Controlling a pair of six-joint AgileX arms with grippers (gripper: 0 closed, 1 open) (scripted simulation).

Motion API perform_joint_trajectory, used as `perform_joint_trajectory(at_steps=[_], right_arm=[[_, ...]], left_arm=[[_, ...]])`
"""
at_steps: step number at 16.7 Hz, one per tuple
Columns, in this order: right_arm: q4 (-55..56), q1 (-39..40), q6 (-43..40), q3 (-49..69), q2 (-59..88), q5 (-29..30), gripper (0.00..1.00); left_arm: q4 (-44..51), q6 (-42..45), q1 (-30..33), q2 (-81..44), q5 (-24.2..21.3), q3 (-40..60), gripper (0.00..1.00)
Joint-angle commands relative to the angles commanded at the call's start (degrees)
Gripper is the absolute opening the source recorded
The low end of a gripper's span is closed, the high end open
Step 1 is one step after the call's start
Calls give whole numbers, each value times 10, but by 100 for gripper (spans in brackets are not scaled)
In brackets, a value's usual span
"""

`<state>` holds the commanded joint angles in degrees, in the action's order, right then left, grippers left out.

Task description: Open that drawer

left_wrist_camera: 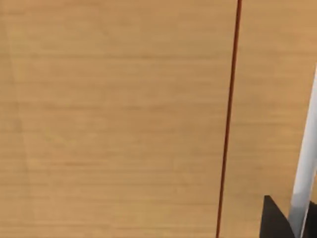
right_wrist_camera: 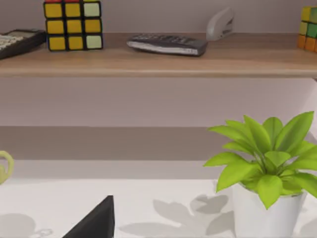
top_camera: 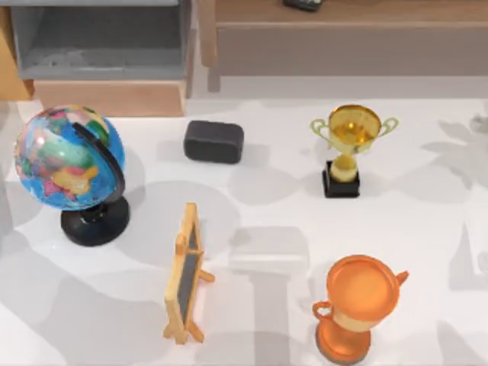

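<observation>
1. Left gripper (left_wrist_camera: 277, 220): hard against a light-wood face; whether its fingers are apart or together, cannot tell.
2. Drawer (top_camera: 107, 97): just behind the globe (top_camera: 67, 156), grey interior exposed, front door swung open to the left; judged largely open already.
3. Right arm: parked, facing the shelf (right_wrist_camera: 158, 62) and potted plant (right_wrist_camera: 267, 168).

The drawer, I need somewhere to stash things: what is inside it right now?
The drawer stands open at the table's far left; the visible grey floor and walls hold nothing. Its rear part runs out of the top view, so that stretch is unknown.
</observation>
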<state>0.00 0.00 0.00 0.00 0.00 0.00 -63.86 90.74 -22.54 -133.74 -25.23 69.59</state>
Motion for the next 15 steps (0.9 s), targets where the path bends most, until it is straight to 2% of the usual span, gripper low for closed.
perform_joint_trajectory(at_steps=[8, 15], right_arm=[[0, 0, 0, 0, 0, 0, 100], [0, 0, 0, 0, 0, 0, 100]], left_arm=[[-1, -3, -5, 2, -2, -11, 0], [-73, -2, -39, 63, -37, -151, 0]])
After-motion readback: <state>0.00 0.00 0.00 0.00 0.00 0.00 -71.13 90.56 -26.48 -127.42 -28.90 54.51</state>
